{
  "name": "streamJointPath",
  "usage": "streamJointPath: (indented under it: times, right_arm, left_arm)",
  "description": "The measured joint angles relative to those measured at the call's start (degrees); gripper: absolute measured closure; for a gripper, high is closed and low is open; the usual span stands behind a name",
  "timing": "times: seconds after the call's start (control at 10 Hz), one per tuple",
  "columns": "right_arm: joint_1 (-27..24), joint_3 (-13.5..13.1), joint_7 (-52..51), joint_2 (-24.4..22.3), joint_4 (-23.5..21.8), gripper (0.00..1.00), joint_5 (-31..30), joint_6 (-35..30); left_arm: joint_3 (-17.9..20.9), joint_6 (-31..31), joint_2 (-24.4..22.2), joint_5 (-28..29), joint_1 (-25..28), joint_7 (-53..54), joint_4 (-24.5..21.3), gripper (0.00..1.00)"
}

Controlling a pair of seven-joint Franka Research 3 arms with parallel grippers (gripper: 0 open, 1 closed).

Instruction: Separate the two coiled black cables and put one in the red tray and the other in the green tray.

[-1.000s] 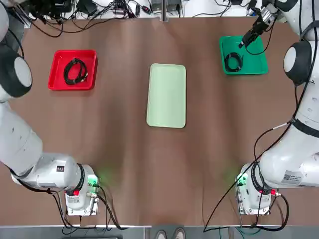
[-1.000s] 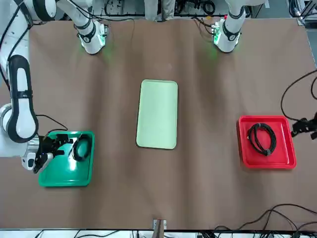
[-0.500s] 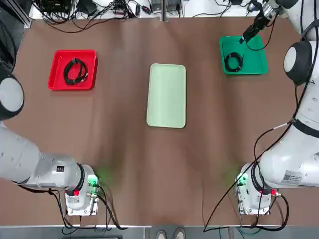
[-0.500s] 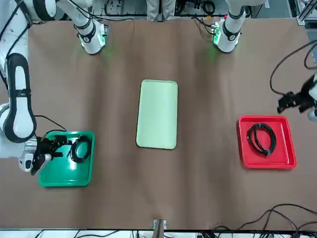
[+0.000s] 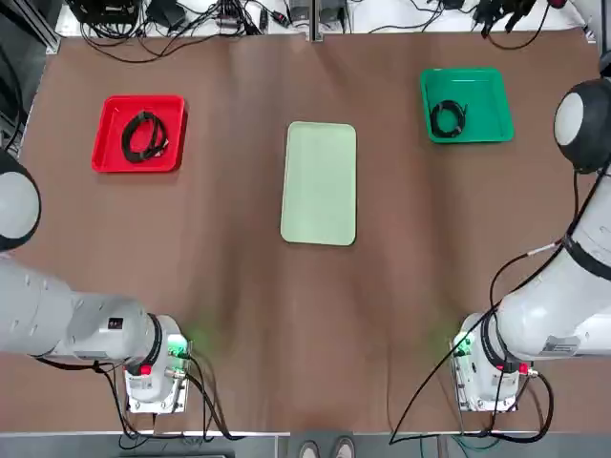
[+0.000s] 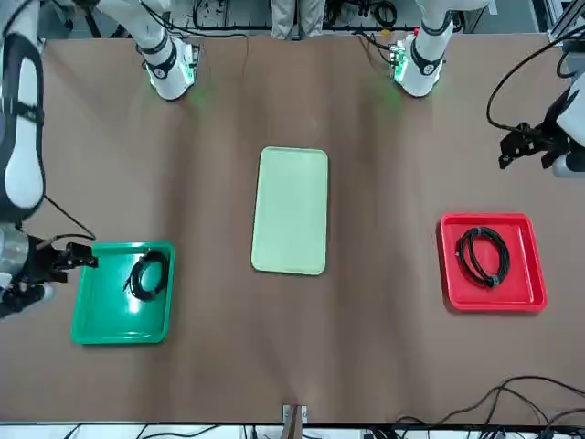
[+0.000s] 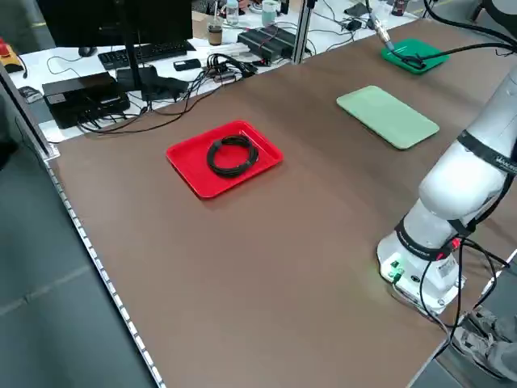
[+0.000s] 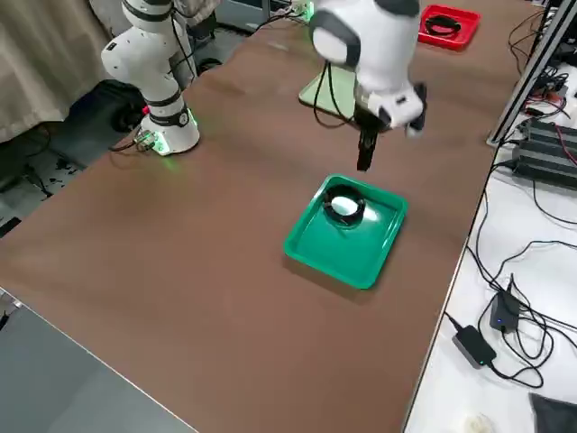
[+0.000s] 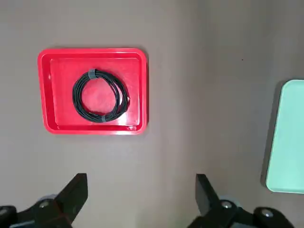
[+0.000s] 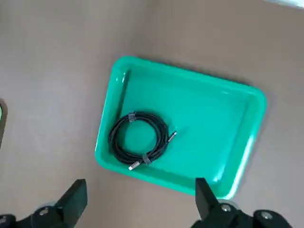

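A: Start with the grippers. How do they stand?

B: The right gripper [image 8: 364,161] hangs above the table just off the far edge of the green tray [image 8: 311,244], fingers spread wide with nothing between them. In its wrist view the two fingertips [image 10: 76,197] stand well apart over bare table beside the tray.

A: And the left one?

B: The left gripper [image 6: 523,151] is raised at the left edge of the table, on the robot's side of the red tray [image 6: 533,283] and apart from it. Its fingers [image 9: 75,194] are also wide and empty.

A: Where are the cables?

B: One coiled black cable [image 5: 143,135] lies flat inside the red tray at the far left of the table. The other coiled black cable [image 5: 447,117] lies inside the green tray at the far right, in the part of the tray nearer the table's middle. Each coil is bound by small ties, and the one in the green tray shows a metal plug end [image 10: 133,166] poking out.

A: Anything else on the table?

B: A pale mint-green rectangular tray [image 5: 319,182] lies in the middle, between the two square trays and well apart from both. Beyond the far edge, a tangle of wires [image 5: 191,24] and boxes.
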Motion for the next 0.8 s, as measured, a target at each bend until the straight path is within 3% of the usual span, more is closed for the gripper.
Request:
streamJointPath:
  times: [0.3,0.6,0.8]
  right_arm:
    - [-1.09,-0.88,8.06,-6.50,0.25,0.00,-1.57,-5.39]
    - [-0.09,-0.28,14.86,-15.12,0.33,0.00,-5.00,-12.90]
    - [0.05,1.44,19.44,-21.34,-2.07,0.00,-5.05,-15.34]
  left_arm:
    - [-0.06,-0.04,0.01,0.00,0.07,0.13,0.22,0.00]
    - [-0.09,-0.10,0.03,0.00,0.13,0.23,0.26,0.00]
    - [-0.10,-0.11,0.04,0.00,0.17,0.24,0.26,0.00]
